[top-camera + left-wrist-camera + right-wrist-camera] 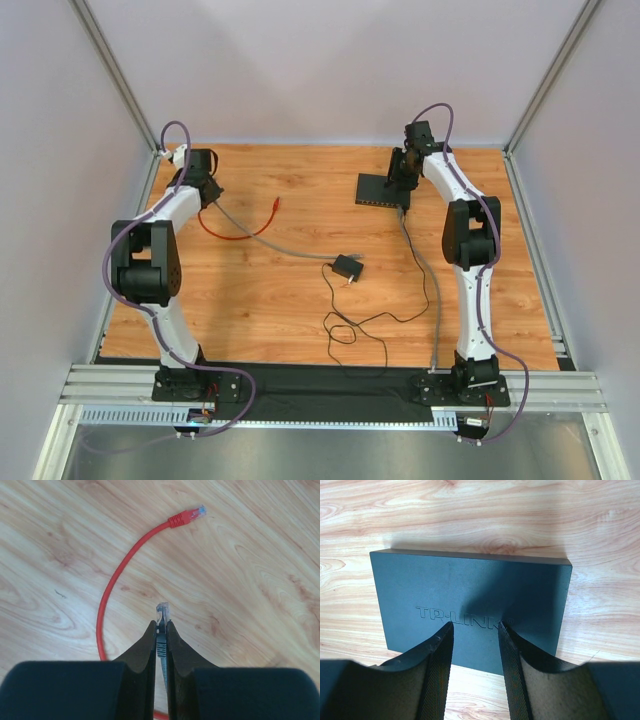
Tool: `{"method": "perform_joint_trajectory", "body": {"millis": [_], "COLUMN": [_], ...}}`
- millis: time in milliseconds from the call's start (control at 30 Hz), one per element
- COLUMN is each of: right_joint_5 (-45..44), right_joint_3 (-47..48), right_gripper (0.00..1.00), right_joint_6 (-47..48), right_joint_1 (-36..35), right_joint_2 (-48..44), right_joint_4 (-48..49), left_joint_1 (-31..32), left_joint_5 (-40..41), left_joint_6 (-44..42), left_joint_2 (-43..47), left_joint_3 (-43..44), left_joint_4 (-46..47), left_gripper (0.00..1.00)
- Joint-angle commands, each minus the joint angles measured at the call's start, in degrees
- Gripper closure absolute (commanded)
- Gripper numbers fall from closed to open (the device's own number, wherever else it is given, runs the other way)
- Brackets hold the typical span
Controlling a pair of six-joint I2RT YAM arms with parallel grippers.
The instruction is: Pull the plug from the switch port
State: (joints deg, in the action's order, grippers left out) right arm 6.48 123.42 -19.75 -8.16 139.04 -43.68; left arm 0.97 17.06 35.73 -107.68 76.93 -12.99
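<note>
1. The switch port could not be made out. The socket row of the switch [470,587] faced away from the right wrist camera. From above, its near edge showed only faint orange specks and no single socket.
2. The switch was a flat black rectangular box with a matt top and "TP-LINK" embossed in it. It lay flat at the far right of the wooden table [250,295].
3. The plug [162,611] had a clear tip and a dark boot. It was out of the switch and well apart from it, over bare wood at the far left of the table.
4. The left gripper [161,626] had its jaws together, clamped on the plug's boot, and the clear tip stuck out past the fingertips. The lead behind the boot was hidden between the fingers.
5. The right gripper [475,625] had its fingers apart and held nothing. The tips stood over the switch's top face by the lettering, and whether they touched it could not be told.
6. A grey cable [265,240] ran from the left gripper toward mid-table, where its far end was hard to follow. A second grey lead [425,280] ran from the switch's near edge toward the right arm's base.
7. A red cable [107,595] curved beside the left gripper, and its red plug end lay free on the wood. Its other end was cut off by the gripper body.
8. A small black adapter [348,267] sat mid-table, with a thin black cord [400,318] looping from it.
</note>
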Motion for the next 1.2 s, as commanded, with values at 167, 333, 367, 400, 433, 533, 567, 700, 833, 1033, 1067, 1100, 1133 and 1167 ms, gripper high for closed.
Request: {"method": "perform_joint_trajectory", "body": {"millis": [167, 333, 367, 400, 433, 533, 567, 700, 833, 1033, 1067, 1100, 1133, 1167], "right_joint_5": [-2.61, -2.53, -2.61, -2.53, -2.53, -2.61, -2.53, -3.05, -3.67, 0.37, 0.55, 0.55, 0.64, 0.73], "right_joint_3": [-1.77, -1.86, -2.04, -2.21, -2.30, -2.21, -2.21, -2.65, -6.33, -8.45, -9.76, -10.29, -10.65, -10.83], "right_gripper": [0.56, 0.56, 0.56, 0.56, 0.56, 0.56, 0.56, 0.56, 0.56, 0.56, 0.56, 0.56, 0.56, 0.56], "right_joint_6": [0.15, 0.32, 0.32, 0.32, 0.32, 0.24, 0.24, 0.41, -0.38, -1.35, -1.52, -1.87, -1.87, -1.87], "right_joint_1": [0.43, 0.43, 0.52, 0.52, 0.43, 0.43, 0.52, 0.52, 0.95, 3.07, 3.59, 3.77, 3.86, 4.12], "right_joint_2": [4.39, 4.22, 4.22, 4.13, 4.04, 4.13, 4.13, 3.52, 1.32, -0.26, -0.70, -1.49, -1.84, -1.93], "right_joint_4": [-5.19, -5.19, -5.19, -5.10, -4.92, -4.83, -4.83, -4.49, -1.33, 1.31, 1.84, 2.19, 3.07, 3.08], "left_joint_1": [0.70, 5.60, 6.58, 7.63, 8.60, 12.64, 15.43, 22.48, 28.37, 36.19, 37.16, 38.04, 39.70, 40.24], "left_joint_5": [10.28, 7.38, 7.03, 6.50, 4.32, -7.06, -10.69, -23.55, -26.12, -24.71, -24.44, -24.09, -23.48, -22.95], "left_joint_6": [4.97, 2.96, 2.51, 2.07, 1.20, 1.45, 1.80, 3.82, 9.59, 18.51, 18.24, 17.54, 17.36, 17.10], "left_joint_2": [8.08, 11.70, 13.09, 13.98, 14.60, 15.75, 14.96, 3.99, -2.70, -12.12, -14.38, -15.53, -16.59, -18.34], "left_joint_3": [-4.31, -6.43, -7.05, -7.57, -8.28, -11.00, -10.22, -1.18, 2.52, 8.06, 10.15, 11.57, 14.36, 15.61], "left_joint_4": [1.11, 6.56, 8.23, 9.73, 11.48, 21.05, 23.34, 26.62, 32.31, 38.48, 37.70, 36.82, 35.16, 32.62], "left_gripper": [0.71, 0.59, 0.56, 0.48, 0.45, 0.46, 0.47, 0.53, 0.54, 0.55, 0.55, 0.55, 0.55, 0.55]}}
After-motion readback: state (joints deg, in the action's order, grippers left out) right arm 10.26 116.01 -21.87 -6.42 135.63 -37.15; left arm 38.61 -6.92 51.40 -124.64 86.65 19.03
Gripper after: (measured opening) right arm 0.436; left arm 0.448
